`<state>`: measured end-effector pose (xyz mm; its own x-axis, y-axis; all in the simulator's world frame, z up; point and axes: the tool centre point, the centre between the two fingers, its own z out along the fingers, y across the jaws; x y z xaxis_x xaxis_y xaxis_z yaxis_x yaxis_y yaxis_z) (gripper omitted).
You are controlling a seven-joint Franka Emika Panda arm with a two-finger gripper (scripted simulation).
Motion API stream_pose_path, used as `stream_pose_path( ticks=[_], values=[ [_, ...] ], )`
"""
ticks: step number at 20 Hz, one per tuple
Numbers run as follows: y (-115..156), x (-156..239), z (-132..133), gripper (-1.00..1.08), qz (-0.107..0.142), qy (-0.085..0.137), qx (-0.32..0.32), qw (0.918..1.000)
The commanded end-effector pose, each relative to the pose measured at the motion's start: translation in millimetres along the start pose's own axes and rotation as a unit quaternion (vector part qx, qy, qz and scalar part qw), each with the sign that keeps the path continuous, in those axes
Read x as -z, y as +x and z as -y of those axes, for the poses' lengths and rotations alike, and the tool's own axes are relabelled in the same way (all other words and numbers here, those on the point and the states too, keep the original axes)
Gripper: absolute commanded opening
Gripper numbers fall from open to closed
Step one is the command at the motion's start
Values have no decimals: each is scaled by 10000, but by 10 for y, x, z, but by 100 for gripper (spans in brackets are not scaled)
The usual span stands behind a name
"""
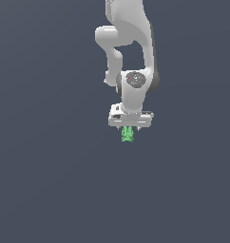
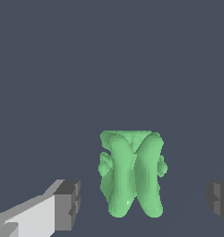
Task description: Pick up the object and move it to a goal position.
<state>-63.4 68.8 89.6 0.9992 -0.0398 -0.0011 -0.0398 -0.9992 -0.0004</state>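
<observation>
Your arm hangs straight down, gripper [image 2: 142,203] spread wide, fingers [image 2: 67,203] either side of the green object [image 2: 131,173], not touching it

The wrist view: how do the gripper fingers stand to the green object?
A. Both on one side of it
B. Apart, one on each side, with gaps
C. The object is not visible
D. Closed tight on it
B: the green object sits between the fingers of the gripper, with clear gaps on both sides.
</observation>
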Motion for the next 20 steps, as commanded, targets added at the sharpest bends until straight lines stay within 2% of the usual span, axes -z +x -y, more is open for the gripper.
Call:
stream_pose_path(
  ticks=[1,10,15,16,20],
  values=[
    [-3,-42,0,100,2,-1,-1,10000],
    [-19,-425,2,100,-4,-2,-6,10000],
    [-12,-495,5,100,-4,-2,-6,10000],
    [-12,-495,5,-100,-4,-2,-6,10000],
    [-12,-495,5,-100,-4,-2,-6,10000]
  ],
)
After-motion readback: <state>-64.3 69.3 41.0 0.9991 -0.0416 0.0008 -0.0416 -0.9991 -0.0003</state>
